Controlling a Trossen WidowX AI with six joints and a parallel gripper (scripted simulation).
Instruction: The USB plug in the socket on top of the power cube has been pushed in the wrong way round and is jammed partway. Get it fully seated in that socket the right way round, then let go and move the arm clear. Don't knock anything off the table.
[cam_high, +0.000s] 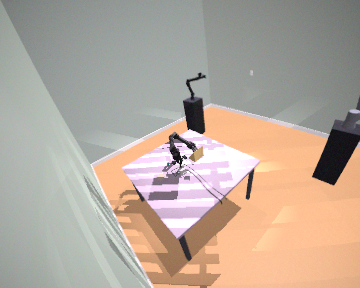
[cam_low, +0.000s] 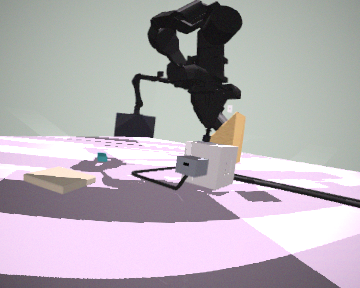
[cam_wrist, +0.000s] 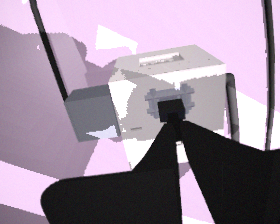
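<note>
The white power cube (cam_low: 220, 167) (cam_wrist: 205, 107) stands on the table (cam_high: 230, 162). On its top, the wrist view shows a blue-grey socket outline (cam_wrist: 189, 97). My gripper (cam_low: 206, 130) (cam_wrist: 176, 129) is shut on the black USB plug (cam_low: 206, 136) (cam_wrist: 171, 110), directly over the cube's top. The plug covers the middle and lower part of the socket outline. In the exterior view the plug's lower end is at the top edge of the cube. Its metal tip is hidden, so I cannot tell how deep it sits or which way round it is.
A grey block (cam_low: 191, 166) (cam_wrist: 92, 115) sticks out of the cube's side. Black cables (cam_low: 300, 192) (cam_wrist: 49, 55) run beside the cube. A wooden wedge (cam_high: 196, 154) (cam_low: 231, 132) stands close behind it. A beige slab (cam_low: 57, 180) and small teal block (cam_low: 102, 157) lie to the left in the exterior view.
</note>
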